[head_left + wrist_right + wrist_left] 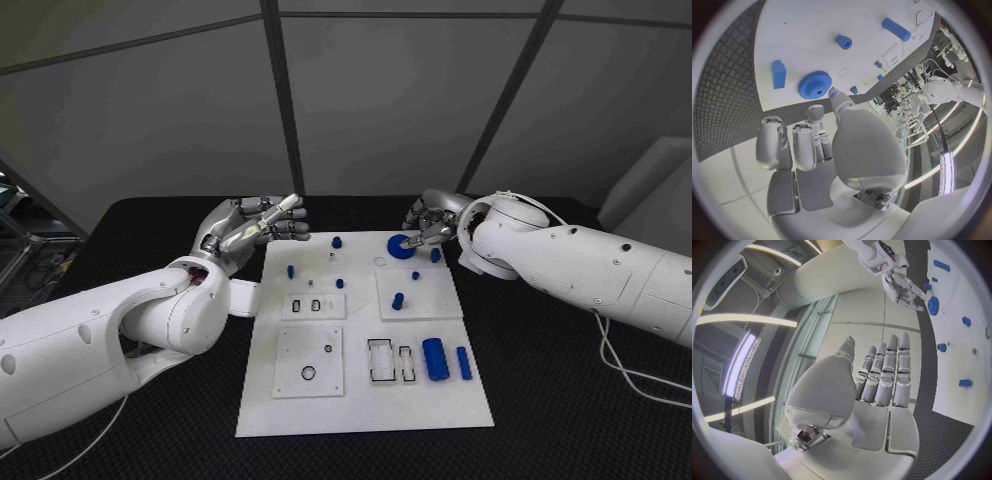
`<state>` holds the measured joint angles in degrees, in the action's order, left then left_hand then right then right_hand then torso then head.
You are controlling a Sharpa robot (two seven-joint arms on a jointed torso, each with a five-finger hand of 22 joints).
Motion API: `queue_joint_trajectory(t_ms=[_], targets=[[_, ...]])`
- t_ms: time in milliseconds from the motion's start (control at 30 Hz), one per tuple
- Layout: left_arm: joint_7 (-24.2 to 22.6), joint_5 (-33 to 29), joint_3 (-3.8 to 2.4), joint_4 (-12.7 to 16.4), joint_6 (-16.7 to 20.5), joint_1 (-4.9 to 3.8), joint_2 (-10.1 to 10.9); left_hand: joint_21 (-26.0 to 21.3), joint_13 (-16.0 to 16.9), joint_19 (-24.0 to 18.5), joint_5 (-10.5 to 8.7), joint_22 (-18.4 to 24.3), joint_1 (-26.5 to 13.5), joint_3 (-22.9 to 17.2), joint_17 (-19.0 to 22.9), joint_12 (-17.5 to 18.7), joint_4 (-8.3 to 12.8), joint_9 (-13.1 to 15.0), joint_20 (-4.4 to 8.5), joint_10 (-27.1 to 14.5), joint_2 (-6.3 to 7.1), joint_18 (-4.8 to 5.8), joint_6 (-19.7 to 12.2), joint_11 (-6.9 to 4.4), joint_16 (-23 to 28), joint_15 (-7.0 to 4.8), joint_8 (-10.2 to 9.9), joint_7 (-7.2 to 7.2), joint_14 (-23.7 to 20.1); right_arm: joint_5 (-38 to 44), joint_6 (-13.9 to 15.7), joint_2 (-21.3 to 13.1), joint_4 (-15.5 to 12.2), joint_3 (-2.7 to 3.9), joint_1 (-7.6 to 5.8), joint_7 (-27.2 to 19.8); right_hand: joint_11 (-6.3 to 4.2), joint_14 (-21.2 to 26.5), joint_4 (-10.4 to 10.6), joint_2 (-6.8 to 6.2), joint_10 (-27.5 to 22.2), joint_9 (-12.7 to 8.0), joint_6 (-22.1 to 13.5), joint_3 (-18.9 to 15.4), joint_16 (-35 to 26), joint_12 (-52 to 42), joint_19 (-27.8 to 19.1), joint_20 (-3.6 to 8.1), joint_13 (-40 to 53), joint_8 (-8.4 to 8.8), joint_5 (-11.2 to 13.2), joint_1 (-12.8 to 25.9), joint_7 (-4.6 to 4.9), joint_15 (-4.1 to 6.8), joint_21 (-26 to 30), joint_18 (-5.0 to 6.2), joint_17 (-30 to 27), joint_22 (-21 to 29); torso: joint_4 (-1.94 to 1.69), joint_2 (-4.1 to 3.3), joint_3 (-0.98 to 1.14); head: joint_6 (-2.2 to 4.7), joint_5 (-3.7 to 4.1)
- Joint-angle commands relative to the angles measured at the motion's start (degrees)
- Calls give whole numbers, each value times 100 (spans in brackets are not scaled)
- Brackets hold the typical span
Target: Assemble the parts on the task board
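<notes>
Touching the round blue toothed plastic gear [400,247] at the far edge of the white task board [361,400]: right silver hand [430,229], fingers curled. Left silver hand [260,228] just beside the board's far left corner, fingers straight, holding nothing.

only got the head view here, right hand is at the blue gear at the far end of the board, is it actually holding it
Observer: No grip that I can see. In the right wrist view the right hand has a fingertip at the rim of the blue gear, which lies flat on the task board.
Operator: other fingers round it or not
Observer: Not round it; the right wrist view shows them off the gear, over the black table.
Operator: and the left hand, anything in it
Observer: Nothing. The left wrist view shows the left hand with fingers straight and side by side, its palm bare.
</notes>
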<state>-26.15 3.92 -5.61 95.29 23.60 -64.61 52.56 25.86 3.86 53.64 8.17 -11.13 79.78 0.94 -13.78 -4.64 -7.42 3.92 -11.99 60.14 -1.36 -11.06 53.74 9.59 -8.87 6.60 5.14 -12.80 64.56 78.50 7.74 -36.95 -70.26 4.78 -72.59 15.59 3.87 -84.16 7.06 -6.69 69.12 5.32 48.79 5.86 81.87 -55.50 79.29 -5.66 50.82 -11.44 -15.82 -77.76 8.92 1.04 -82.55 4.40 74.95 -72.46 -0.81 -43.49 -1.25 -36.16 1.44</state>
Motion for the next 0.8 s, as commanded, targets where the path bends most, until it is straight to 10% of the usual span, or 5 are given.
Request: queue_joint_trajectory(t_ms=[33, 800], targets=[[-13, 34, -5, -5, -94, -9, -11, 0, -2, -13, -24, 9, -26, 11, -10, 27, 40, 4, -28, -41, -51, 76, -14, 11, 47, -7, -21, -12, -43, 197, -49, 28, 10, 5, -9, -62, -12, -346, 32, 5, 79, 12, -32, -19, 42, -117, 68, 0, 127, -36, 3, -64, 2, -43, -38, -83, 211, -43, 11, 1, 0, -12, 1], [3, 34, -5, -23, -131, -9, -29, -1, -1, -16, -24, 10, -26, 11, -13, 27, 42, 4, -29, -41, -54, 76, -13, 10, 52, -6, -23, -10, -45, 569, -459, 213, 192, -3, 22, 95, -11, -363, -21, 66, 235, 12, -22, -3, 136, -582, 121, -5, 647, -124, -12, -207, 4, -47, -104, -105, 353, -170, 2, -5, 0, -67, 5]])
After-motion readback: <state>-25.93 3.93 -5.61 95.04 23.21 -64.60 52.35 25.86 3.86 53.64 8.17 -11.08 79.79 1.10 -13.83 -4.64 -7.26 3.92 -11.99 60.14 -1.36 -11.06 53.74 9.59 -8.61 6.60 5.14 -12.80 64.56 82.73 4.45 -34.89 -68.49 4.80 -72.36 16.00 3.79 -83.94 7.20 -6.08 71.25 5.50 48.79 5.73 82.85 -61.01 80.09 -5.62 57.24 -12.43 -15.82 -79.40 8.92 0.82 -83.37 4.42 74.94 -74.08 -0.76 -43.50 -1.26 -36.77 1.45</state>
